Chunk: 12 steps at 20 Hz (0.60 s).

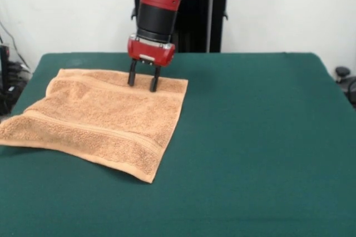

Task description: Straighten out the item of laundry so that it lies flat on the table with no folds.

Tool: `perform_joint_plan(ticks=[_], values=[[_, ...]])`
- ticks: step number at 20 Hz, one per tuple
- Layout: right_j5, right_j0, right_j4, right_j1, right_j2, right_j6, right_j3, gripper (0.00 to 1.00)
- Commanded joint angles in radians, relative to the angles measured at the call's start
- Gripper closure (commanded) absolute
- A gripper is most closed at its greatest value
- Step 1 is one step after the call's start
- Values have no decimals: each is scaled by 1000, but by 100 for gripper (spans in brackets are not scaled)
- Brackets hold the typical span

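One towel [103, 119] lies spread on the table [256, 137], gripper [143, 82] fingers parted, seemingly touching its far edge, gripping nothing.

Plain white wall [289, 9] behind, dark cables [12, 70] at left edge, black caster [342, 72] at right

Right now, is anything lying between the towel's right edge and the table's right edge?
No. In the front view, only bare green table runs from the towel rightward; the gripper stands on the towel's far edge.
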Motion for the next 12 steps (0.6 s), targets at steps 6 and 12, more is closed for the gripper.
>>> perform_joint_plan(ticks=[6, 12], values=[[-67, 179, 234, 101, 64, 196, -8, 0], [-75, 237, 333, 127, 94, 233, -2, 0]])
